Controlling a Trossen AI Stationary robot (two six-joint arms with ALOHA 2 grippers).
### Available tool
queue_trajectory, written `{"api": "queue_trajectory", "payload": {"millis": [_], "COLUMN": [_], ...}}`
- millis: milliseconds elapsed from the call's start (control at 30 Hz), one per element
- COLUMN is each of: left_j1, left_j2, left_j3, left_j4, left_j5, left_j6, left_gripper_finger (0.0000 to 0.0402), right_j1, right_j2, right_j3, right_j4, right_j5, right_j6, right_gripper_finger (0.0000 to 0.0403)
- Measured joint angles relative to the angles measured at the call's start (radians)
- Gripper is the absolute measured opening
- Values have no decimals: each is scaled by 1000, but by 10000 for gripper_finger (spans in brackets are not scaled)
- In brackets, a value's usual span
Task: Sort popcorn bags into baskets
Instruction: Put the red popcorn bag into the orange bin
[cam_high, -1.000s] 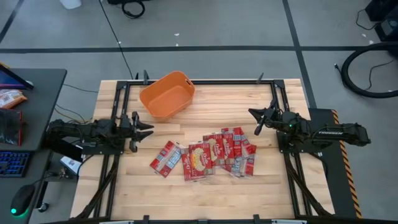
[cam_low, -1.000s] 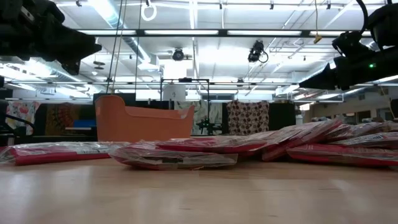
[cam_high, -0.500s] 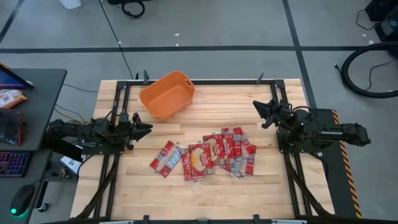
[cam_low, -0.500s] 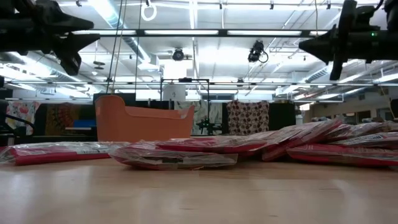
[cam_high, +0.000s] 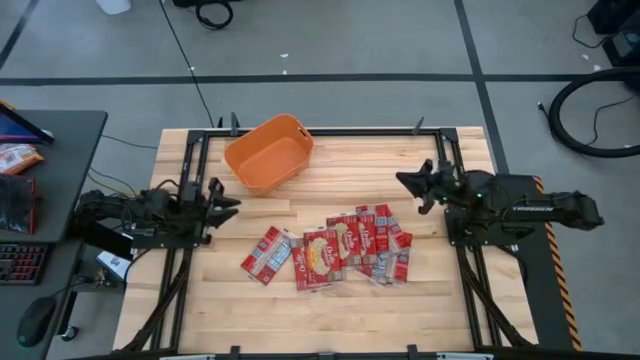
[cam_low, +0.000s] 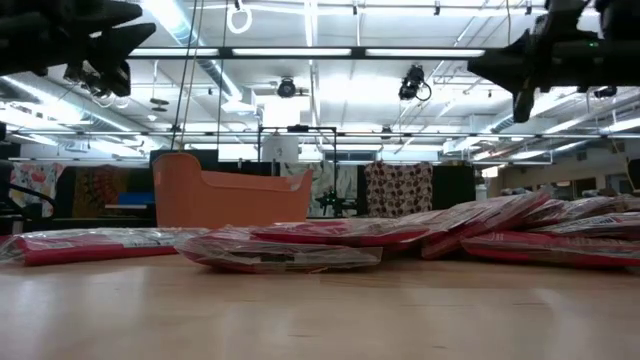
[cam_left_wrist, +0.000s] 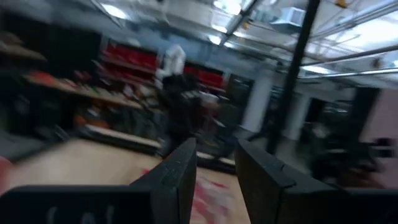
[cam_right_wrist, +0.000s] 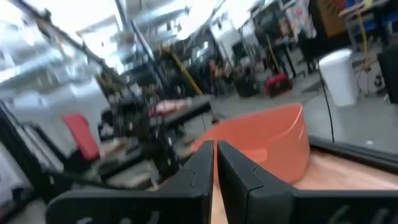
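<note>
Dark and empty, my right hand (cam_high: 408, 180) hangs at centre right of the high view, fingers nearly together, above the bench (cam_high: 340, 300). My left hand (cam_high: 232, 201), narrowly parted, waits at centre left. Red popcorn bags (cam_high: 340, 245) lie overlapped below centre; the orange basket (cam_high: 268, 152) sits upper left of them. I judge I should spread wider, then take an outlying edge bag first.

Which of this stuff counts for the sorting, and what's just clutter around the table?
Job:
- popcorn bags, clustered on the table
- orange tub, empty
- left gripper, right gripper, both holding nothing

Clutter:
- keyboard and mouse on the side desk
- cables on the floor
</note>
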Motion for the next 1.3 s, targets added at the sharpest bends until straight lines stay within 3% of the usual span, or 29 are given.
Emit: {"api": "queue_trajectory", "payload": {"millis": [167,333,600,800,967,1100,1300], "left_j1": [0,11,35,35,35,35,35], "left_j2": [0,32,235,407,518,586,647], "left_j3": [0,19,74,134,201,238,244], "left_j4": [5,15,13,18,18,17,12], "left_j5": [-139,-132,-131,-117,-106,-106,-55], "left_j6": [65,96,73,17,23,43,44], "left_gripper_finger": [116,116,116,116,121,128,128], "right_j1": [0,0,51,103,93,19,-129], "right_j2": [188,365,595,714,785,804,809], "right_j3": [78,174,319,498,611,624,624], "right_j4": [-2,-71,-239,-610,-903,-1049,-1155], "right_j5": [-8,-100,-213,-141,-51,-98,-255], "right_j6": [-82,-134,-241,-275,-205,-150,-105], "right_gripper_finger": [25,25,25,25,28,58,144]}}
